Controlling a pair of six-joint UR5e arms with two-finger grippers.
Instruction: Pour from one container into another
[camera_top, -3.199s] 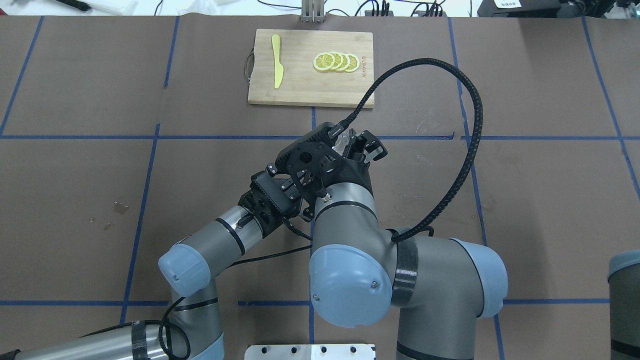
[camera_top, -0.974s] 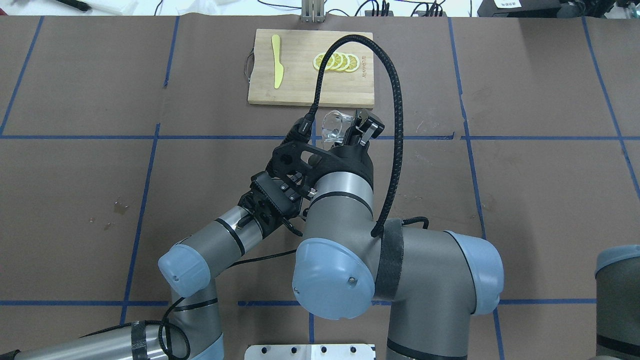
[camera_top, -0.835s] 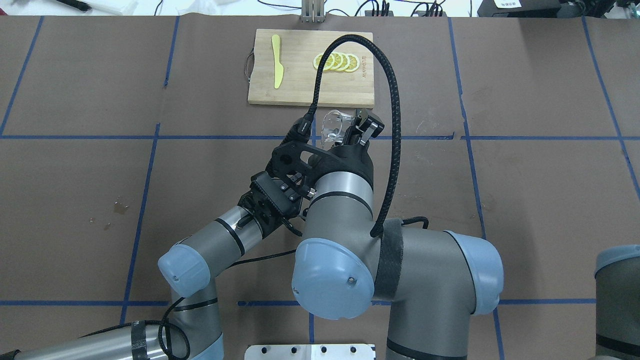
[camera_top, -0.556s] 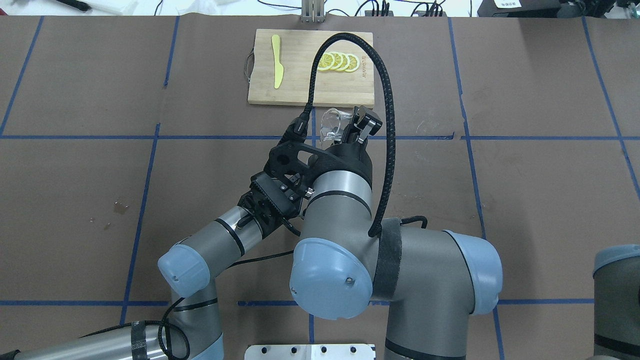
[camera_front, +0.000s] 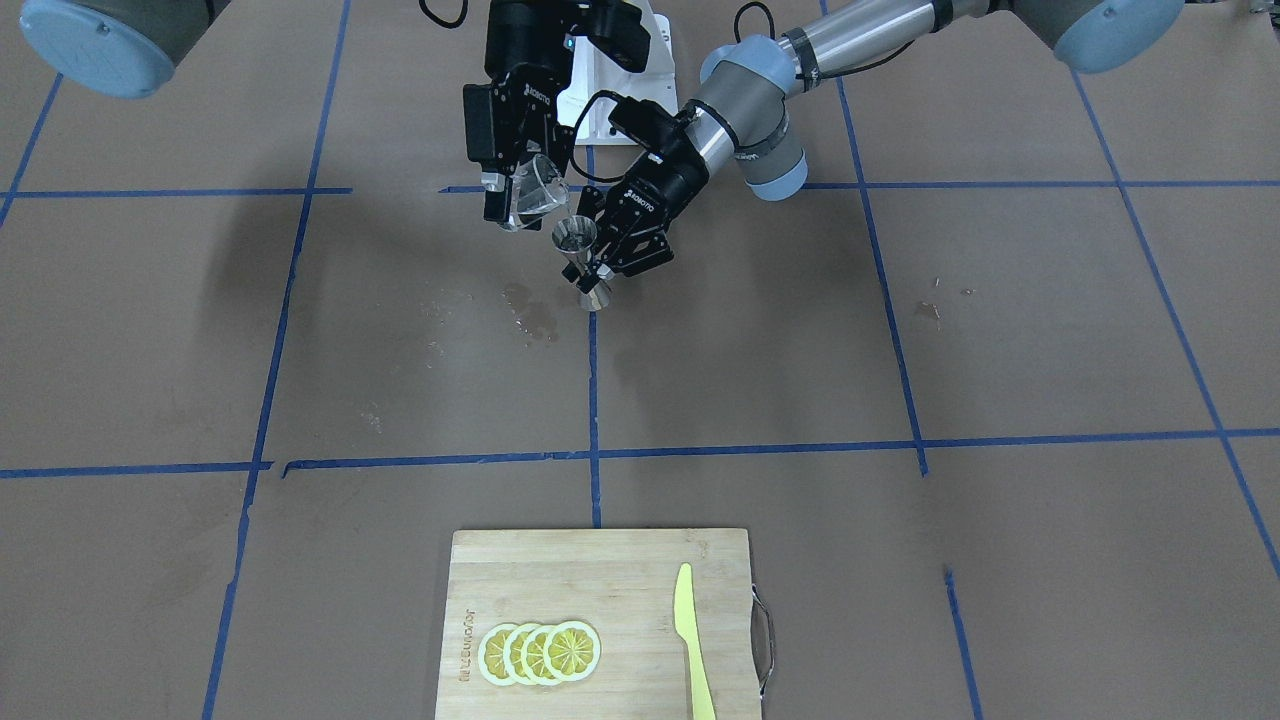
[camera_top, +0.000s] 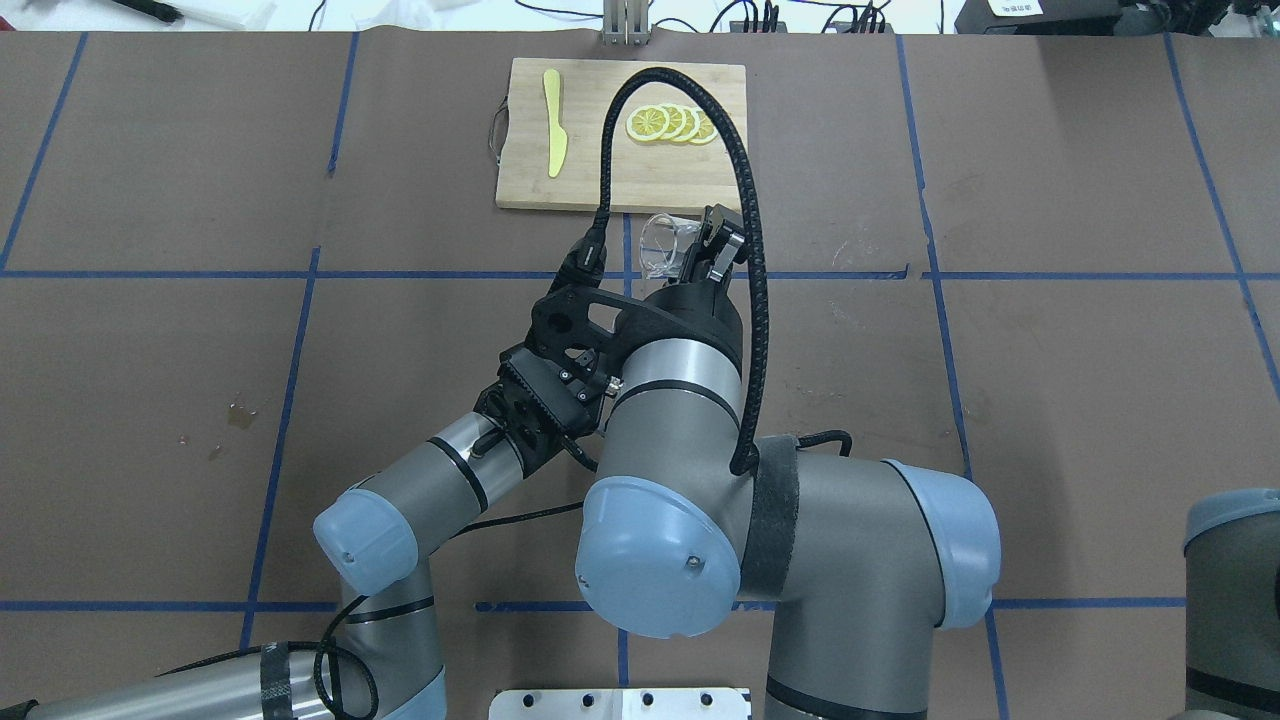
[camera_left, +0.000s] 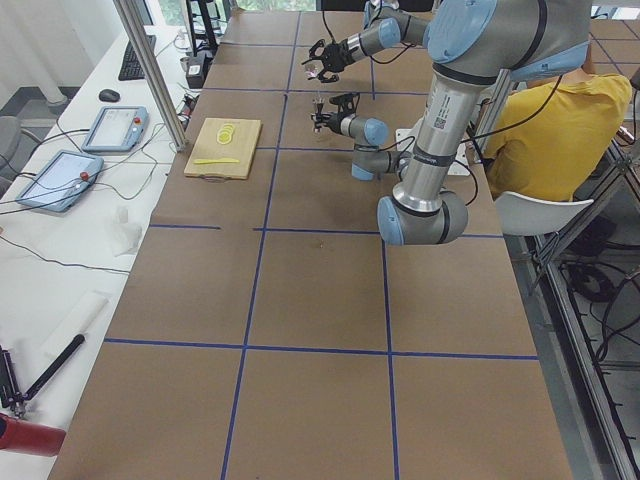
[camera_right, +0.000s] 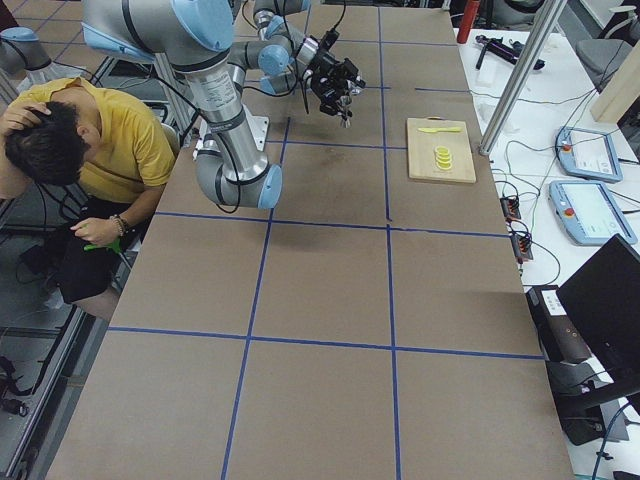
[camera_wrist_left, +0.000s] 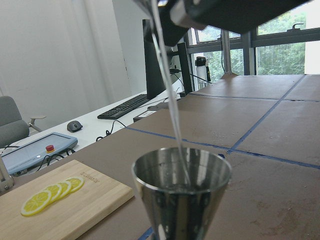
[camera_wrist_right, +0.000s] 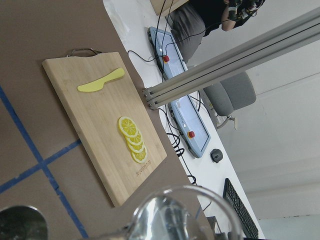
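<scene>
Above the table (camera_front: 900, 330), right claw (camera_front: 520, 196) grips the glass (camera_front: 541, 189), tipped further over the jigger (camera_front: 577, 240) clamped in left claw (camera_front: 598, 263).

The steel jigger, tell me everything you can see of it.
The steel jigger is shiny and hourglass-shaped, two cones joined at a narrow waist. It stands upright, held at the waist by the left gripper. A thin clear stream from the tilted glass cup falls into its open top.
</scene>
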